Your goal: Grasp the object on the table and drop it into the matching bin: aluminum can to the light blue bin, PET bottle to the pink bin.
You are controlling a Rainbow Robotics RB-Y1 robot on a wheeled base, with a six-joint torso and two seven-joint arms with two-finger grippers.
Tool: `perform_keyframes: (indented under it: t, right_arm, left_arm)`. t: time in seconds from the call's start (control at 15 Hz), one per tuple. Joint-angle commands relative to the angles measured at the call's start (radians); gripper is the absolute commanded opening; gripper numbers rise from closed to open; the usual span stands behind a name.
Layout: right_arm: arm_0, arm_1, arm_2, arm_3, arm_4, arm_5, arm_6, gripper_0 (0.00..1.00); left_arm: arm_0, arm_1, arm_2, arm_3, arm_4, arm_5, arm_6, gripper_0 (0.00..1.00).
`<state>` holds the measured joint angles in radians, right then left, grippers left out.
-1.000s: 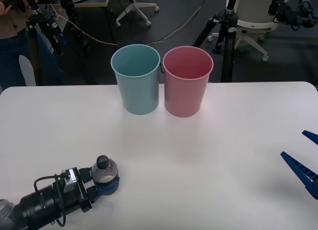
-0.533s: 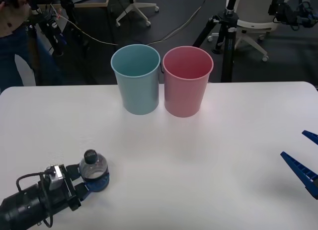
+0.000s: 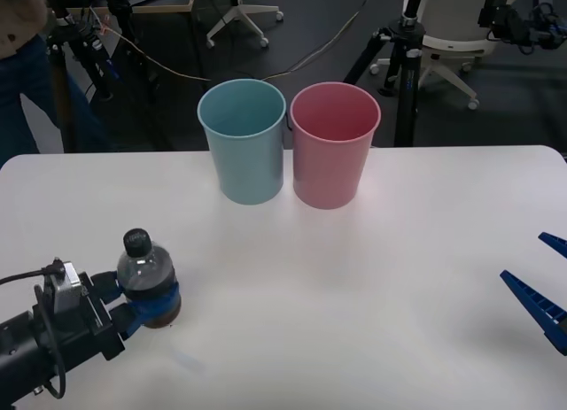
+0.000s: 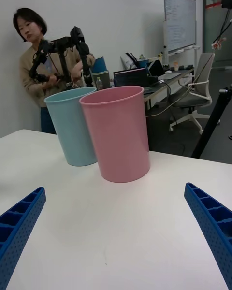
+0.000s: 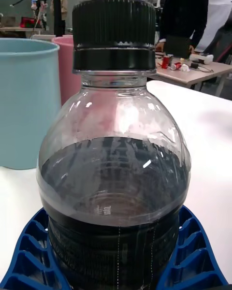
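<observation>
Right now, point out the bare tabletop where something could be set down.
Bare: the wide white table between the left pincer holding the PET bottle and the open right pincer. Crowded: the far edge, where the light blue bin and pink bin stand.

White table [image 3: 372, 277], rounded corners, flat top. Two bins stand upright on it near the far edge, about mid-width: blue bin [image 3: 243, 142] on the left, pink bin [image 3: 334, 145] on the right, side by side, touching or nearly so. Both open-topped, tapered, rolled rims. Bottle [image 3: 147, 280] is held upright by the left pincer at the near left, well apart from the bins; its base is off the tabletop. Faint shadows of the bins fall toward the near side. Rest of the top is plain white.
</observation>
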<state>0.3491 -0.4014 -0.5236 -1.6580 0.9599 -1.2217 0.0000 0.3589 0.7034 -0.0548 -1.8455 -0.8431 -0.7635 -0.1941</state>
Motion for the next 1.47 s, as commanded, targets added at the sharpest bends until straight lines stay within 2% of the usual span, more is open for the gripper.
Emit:
perform_keyframes:
  t: [0.07,0.27,0.47,0.67,0.8,1.07,1.47]
  right_arm:
    - [0.000,0.000,0.000,0.000,0.000,0.000,0.000,1.00]
    - [0.000,0.000,0.000,0.000,0.000,0.000,0.000,1.00]
    - [0.000,0.000,0.000,0.000,0.000,0.000,0.000,1.00]
    - [0.000,0.000,0.000,0.000,0.000,0.000,0.000,1.00]
    - [0.000,0.000,0.000,0.000,0.000,0.000,0.000,1.00]
    - [0.000,0.000,0.000,0.000,0.000,0.000,0.000,1.00]
    - [0.000,0.000,0.000,0.000,0.000,0.000,0.000,1.00]
  left_arm:
    - [0.054,0.031,0.029,-0.144,-0.034,0.079,0.111,0.00]
    - [0.107,0.097,0.049,-0.296,-0.056,0.164,0.193,0.00]
    - [0.098,0.145,0.055,-0.377,-0.047,0.194,0.209,0.00]
    - [0.057,0.214,0.041,-0.443,-0.039,0.282,0.249,0.00]
    - [0.003,0.246,0.029,-0.469,-0.054,0.309,0.338,0.00]
    - [-0.144,0.280,0.012,-0.475,-0.189,0.332,0.561,0.00]
    - [-0.462,0.304,-0.106,-0.420,-0.353,0.331,0.884,0.00]
